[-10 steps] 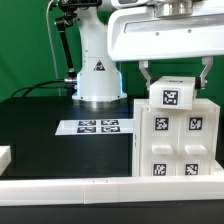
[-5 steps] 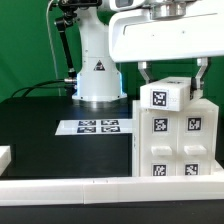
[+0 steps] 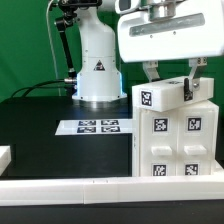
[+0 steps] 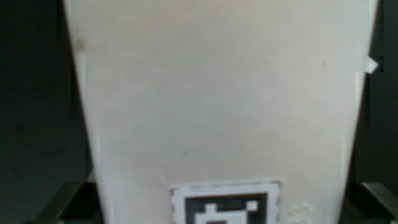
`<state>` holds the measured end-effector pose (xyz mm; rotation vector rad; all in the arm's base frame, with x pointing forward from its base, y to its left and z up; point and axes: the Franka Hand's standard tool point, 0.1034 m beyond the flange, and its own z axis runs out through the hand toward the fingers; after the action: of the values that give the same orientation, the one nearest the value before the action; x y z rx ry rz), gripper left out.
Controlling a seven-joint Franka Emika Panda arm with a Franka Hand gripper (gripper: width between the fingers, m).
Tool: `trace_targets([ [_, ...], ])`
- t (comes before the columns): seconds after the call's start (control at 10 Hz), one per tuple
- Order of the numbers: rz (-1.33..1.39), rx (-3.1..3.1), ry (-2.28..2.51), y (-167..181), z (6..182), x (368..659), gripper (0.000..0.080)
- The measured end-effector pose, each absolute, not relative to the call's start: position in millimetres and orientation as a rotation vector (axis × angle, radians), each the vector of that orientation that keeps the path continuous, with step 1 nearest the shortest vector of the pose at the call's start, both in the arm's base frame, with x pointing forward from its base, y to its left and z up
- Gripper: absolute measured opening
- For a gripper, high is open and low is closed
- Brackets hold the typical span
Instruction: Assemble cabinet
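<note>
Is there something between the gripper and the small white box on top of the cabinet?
Nothing visible. The gripper has its fingers on both sides of the small box, which sits tilted on top of the cabinet. They press it.

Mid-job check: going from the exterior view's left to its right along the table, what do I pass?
Small white block at the left edge → flat white marker board → large white cabinet box frame.
</note>
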<state>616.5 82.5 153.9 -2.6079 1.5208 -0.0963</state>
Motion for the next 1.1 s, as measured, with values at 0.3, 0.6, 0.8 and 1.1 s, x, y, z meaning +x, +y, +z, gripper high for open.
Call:
trace_targets([
  [0.3, -0.052, -2.398, 1.796, 83.1, 153.5, 616.2, 0.0557],
  [0.6, -0.017, -2.151, 2.050, 82.6, 152.9, 617.8, 0.0557],
  [0.8, 0.025, -1.992, 2.174, 82.1, 153.4, 618.7, 0.0557],
  [1.1, 0.040, -1.742, 2.355, 84.2, 154.6, 621.4, 0.0557],
])
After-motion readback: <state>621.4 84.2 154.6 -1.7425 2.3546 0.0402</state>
